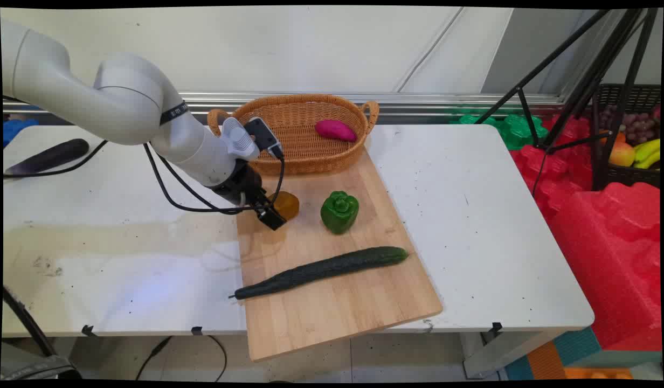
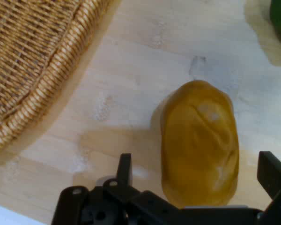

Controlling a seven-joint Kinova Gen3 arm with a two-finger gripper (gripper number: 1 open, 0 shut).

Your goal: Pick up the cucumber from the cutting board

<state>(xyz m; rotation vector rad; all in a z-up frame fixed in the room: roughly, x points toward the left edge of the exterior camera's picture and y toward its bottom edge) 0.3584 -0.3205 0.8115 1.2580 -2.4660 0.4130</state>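
Your gripper (image 1: 274, 214) was low over the wooden cutting board (image 1: 337, 291), its jaws spread wide with the yellow-brown potato (image 1: 286, 205) between them. In the hand view, one finger (image 2: 124, 169) stood at the potato's (image 2: 199, 143) nine o'clock side with a strip of bare board between, and the other (image 2: 273, 172) stood at its three o'clock side, also apart from it. Neither finger touched the potato, which lay flat on the board.

In the main view, you had the potato near the board's far left part, at about eleven o'clock from the board's middle. A green bell pepper (image 1: 339, 211) stood just beside it at three o'clock, apart from it. A long dark cucumber (image 1: 321, 271) lay across the board at about six o'clock from the pepper, slanting from lower left to upper right, its thin left tip reaching just past the board's left edge.

At twelve o'clock from the potato, a wicker basket (image 1: 289, 116) with two handles rested on the board's far end, and a magenta sweet potato (image 1: 335, 130) lay inside it toward the right wall. In the hand view, the basket's woven rim (image 2: 47, 75) filled the ten o'clock corner.

A dark eggplant (image 1: 47, 157) lay on the white worktop (image 1: 472, 215) at the far left, well apart from the board.
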